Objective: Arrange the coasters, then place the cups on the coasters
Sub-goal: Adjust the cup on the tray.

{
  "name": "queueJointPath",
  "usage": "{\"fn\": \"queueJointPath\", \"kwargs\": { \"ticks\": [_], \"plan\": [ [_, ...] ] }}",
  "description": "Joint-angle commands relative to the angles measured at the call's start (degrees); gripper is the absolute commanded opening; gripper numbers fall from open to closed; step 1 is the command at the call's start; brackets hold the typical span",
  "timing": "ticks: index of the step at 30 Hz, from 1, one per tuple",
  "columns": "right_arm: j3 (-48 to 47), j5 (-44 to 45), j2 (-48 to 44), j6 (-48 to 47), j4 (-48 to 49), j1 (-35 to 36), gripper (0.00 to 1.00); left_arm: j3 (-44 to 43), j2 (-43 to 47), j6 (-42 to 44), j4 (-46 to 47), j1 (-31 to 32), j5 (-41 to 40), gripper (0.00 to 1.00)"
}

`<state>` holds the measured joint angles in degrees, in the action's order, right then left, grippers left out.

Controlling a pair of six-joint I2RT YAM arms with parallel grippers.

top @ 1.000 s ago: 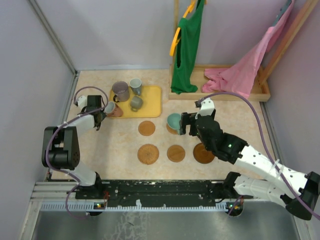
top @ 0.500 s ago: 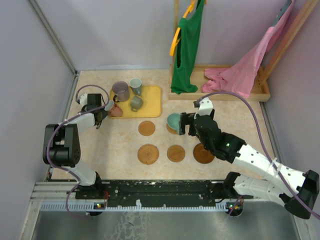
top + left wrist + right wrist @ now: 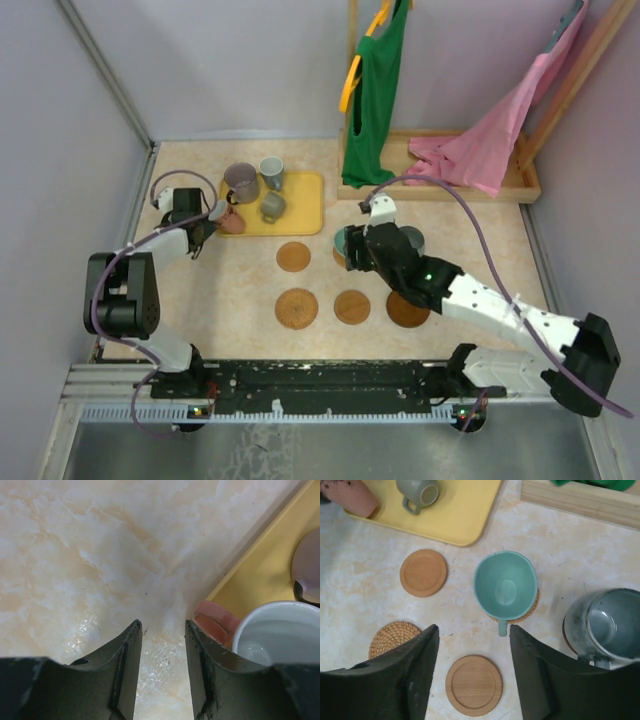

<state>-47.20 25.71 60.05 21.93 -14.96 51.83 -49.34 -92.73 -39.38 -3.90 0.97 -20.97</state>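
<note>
My left gripper (image 3: 212, 222) (image 3: 163, 625) sits low at the yellow tray's (image 3: 305, 205) left edge, open, with only bare table between its fingers. A reddish-brown cup (image 3: 216, 622) with a pale inside touches the outer side of its right finger. My right gripper (image 3: 355, 248) (image 3: 473, 627) hovers open above the coasters. The teal cup (image 3: 505, 587) stands on a woven coaster (image 3: 532, 607) just beyond its fingertips, handle toward the gap. A grey cup (image 3: 408, 240) (image 3: 607, 622) stands on a dark coaster to the right. Bare coasters (image 3: 293, 256) (image 3: 296, 308) (image 3: 352, 306) (image 3: 407, 310) lie nearby.
On the tray stand a purplish-brown cup (image 3: 241, 182), a grey-blue cup (image 3: 271, 172) and a grey cup (image 3: 272, 206). A wooden rack base (image 3: 440, 185) with a green garment (image 3: 375, 90) and a pink garment (image 3: 490, 140) fills the back right. Walls close in at left and back.
The right arm has swung left and its wrist has turned, uncovering the grey cup on its coaster; its jaws have narrowed. The left gripper has barely moved.
</note>
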Motion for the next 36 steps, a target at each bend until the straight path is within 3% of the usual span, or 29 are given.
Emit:
{"fn": "queueJointPath", "kwargs": {
  "ticks": [1,4,8,13,24,36],
  "plan": [
    [-6.2,-5.5,6.0,-2.1,7.3,-0.4,0.53,1.3,2.7,-1.6,0.1,-0.2,0.1,0.46],
    [-10.2,-8.7,11.5,-2.8,9.0,-0.6,0.34,2.3,3.6,-1.9,0.2,-0.2,0.0,0.46],
    [-16.5,-13.2,19.3,-3.1,10.6,-0.9,0.33,3.1,4.4,-2.5,0.2,-0.3,0.2,0.46],
    [-24.4,-18.7,28.8,-2.7,11.2,-1.7,0.01,4.0,5.4,-3.1,0.1,-0.3,0.0,0.46],
    [-38.8,-28.1,45.6,-1.9,11.7,-2.1,0.00,4.1,7.0,-2.7,0.7,-2.3,-0.8,0.46],
    [-49.5,-37.9,57.4,-2.0,11.9,-2.2,0.00,3.7,5.3,-1.9,4.9,-6.0,6.2,0.53]
  ]
}}
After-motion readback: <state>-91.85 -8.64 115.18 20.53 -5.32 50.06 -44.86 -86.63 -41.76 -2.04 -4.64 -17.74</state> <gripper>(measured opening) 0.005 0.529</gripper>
